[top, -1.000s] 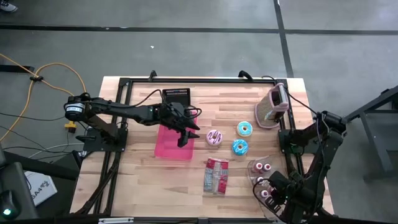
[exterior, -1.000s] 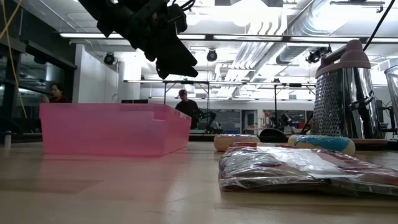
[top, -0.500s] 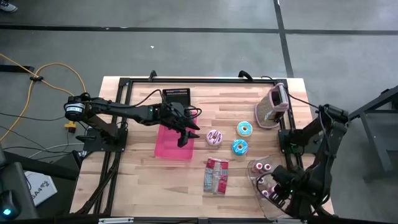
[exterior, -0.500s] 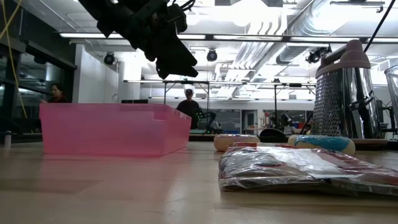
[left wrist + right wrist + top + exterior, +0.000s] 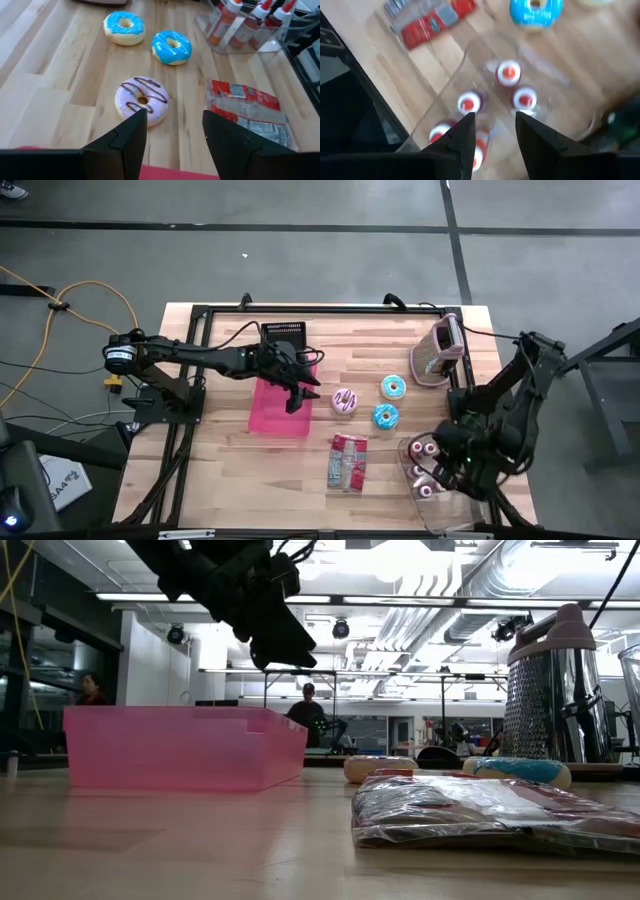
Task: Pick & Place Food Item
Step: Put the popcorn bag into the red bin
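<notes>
High view shows the left end effector (image 5: 297,392) held over the far right part of a pink bin (image 5: 279,408) on the wooden tabletop (image 5: 220,470); in the left wrist view its two fingers (image 5: 127,142) stand apart with nothing between them, so it is released. Just right of the bin lies a pink donut (image 5: 345,401) with dark stripes, and two blue donuts (image 5: 393,388) sit a little further right, one behind the other. A red and clear packet (image 5: 347,461) lies nearer the front edge, just below the pink donut in this view. A grater (image 5: 441,351) stands upright at the far right corner, and a black comb-like item (image 5: 283,333) lies behind the bin. The right end effector (image 5: 443,470) hovers above a clear tray (image 5: 455,513) at the front right, which holds several red-capped bottles (image 5: 431,447). Its wrist view looks down past spread fingers (image 5: 460,142) onto those bottles, with nothing gripped, though the blur there makes it hard to say how close the tips come to the caps. Low view sets the pink bin left, the packet in the foreground, the grater at right, and the left arm hanging above the bin; two people (image 5: 310,712) show far off in the room behind.
</notes>
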`<state>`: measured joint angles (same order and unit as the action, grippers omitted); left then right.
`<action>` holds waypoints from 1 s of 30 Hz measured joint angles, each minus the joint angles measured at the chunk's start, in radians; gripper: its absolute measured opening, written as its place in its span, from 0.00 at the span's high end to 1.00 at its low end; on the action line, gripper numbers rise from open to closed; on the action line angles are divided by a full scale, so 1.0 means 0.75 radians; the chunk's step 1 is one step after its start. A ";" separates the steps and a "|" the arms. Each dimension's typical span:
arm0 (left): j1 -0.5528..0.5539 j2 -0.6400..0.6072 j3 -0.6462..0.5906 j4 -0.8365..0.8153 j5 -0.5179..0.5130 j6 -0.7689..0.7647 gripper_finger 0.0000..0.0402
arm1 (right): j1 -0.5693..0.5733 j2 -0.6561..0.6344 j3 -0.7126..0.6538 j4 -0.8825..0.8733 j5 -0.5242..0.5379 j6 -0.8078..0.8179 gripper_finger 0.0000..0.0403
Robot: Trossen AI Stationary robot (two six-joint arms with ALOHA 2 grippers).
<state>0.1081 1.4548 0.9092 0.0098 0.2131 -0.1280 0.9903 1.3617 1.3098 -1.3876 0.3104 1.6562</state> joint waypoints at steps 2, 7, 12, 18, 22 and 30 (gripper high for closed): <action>0.008 0.000 0.000 -0.005 -0.004 -0.001 0.53 | -0.058 -0.021 0.000 -0.002 0.023 -0.115 0.69; -0.009 0.000 0.000 -0.022 -0.132 -0.004 0.53 | -0.191 -0.072 0.000 -0.034 0.105 -0.347 0.69; -0.061 0.000 0.000 -0.048 -0.256 0.031 0.53 | -0.320 -0.120 0.000 -0.038 0.207 -0.526 0.69; -0.105 0.000 0.000 -0.048 -0.248 0.009 0.53 | -0.470 -0.142 0.000 -0.034 0.228 -0.732 0.69; -0.166 0.000 0.000 -0.047 -0.247 -0.001 0.53 | -0.546 -0.139 0.000 0.034 0.227 -0.889 0.69; -0.319 0.000 0.000 -0.032 -0.253 -0.085 0.53 | -0.689 -0.121 0.000 0.315 0.097 -1.177 0.69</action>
<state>-0.1310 1.4548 0.9092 -0.0144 0.0231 -0.1920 0.4735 1.2708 1.3098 -1.1513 0.3833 0.7733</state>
